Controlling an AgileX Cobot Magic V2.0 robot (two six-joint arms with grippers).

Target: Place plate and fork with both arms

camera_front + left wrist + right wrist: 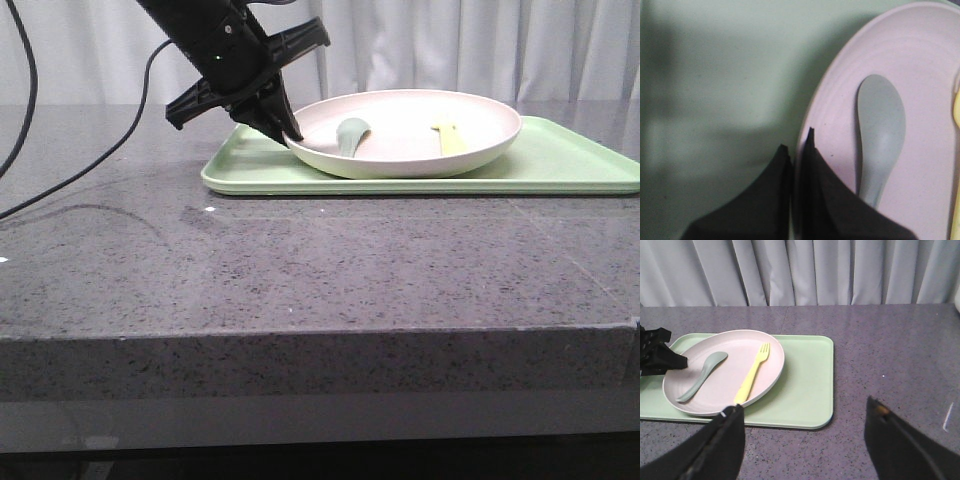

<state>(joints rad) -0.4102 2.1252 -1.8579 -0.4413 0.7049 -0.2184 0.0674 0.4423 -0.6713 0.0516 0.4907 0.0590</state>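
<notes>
The off-white plate rests on the light green tray at the back of the table. The pale yellow fork lies inside the plate, on its right side. My left gripper is shut on the plate's left rim; in the left wrist view the left gripper has one finger outside and one inside the plate's rim. My right gripper is open and empty, held above the table in front of the tray, apart from the plate and fork. It is out of the front view.
A small grey-green spoon-like piece lies in the plate to the left of the fork. A black cable runs over the table's left side. White curtains hang behind. The table's front edge is near.
</notes>
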